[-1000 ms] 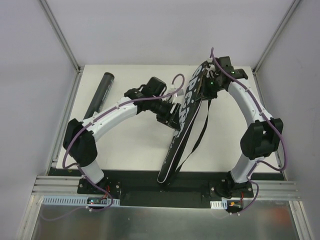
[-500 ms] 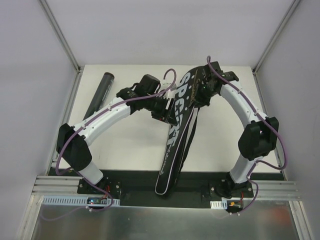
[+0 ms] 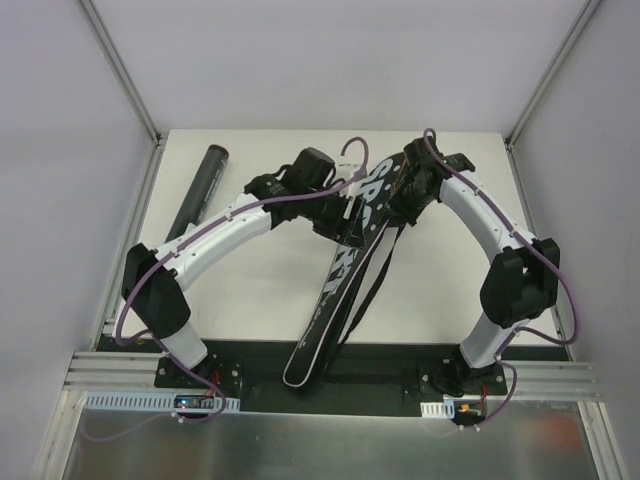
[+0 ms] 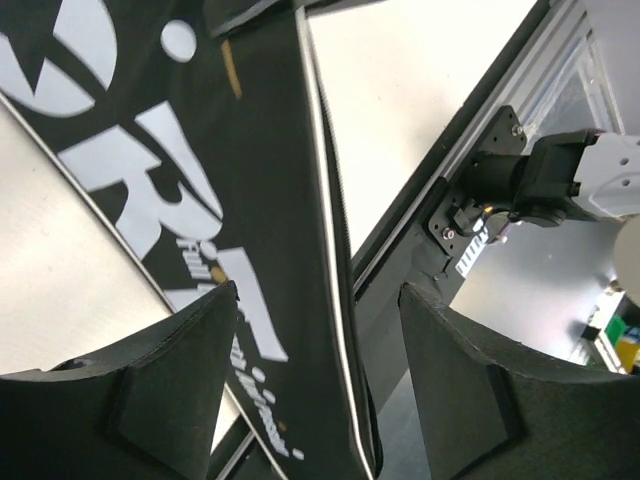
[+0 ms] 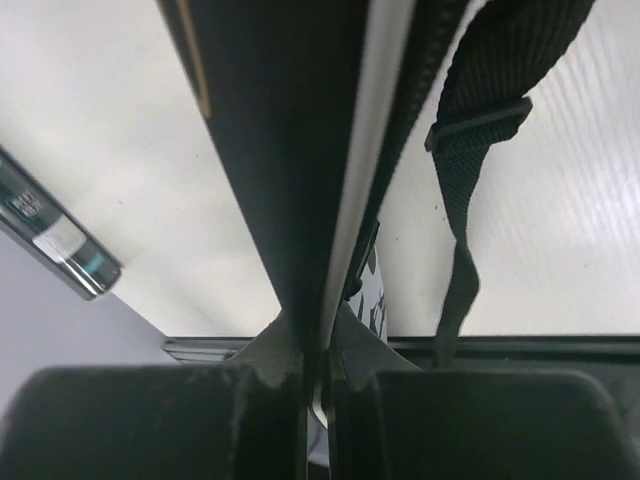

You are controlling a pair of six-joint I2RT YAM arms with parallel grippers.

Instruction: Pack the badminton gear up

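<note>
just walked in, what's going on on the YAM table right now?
The right hand is shut on the edge of the black SPORT bag, which slants from the far middle of the table down to its near edge. The left hand sits at the bag's lettered face with its jaws open, not gripping. The black tube lies at the far left, not yet packed.

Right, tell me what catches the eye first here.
The long black bag lettered SPORT slants across the middle of the table, from far right toward the near edge. The right gripper is shut on its edge near the far end, while the left gripper stands open, facing its lettered side. A black tube lies at the far left.
</note>
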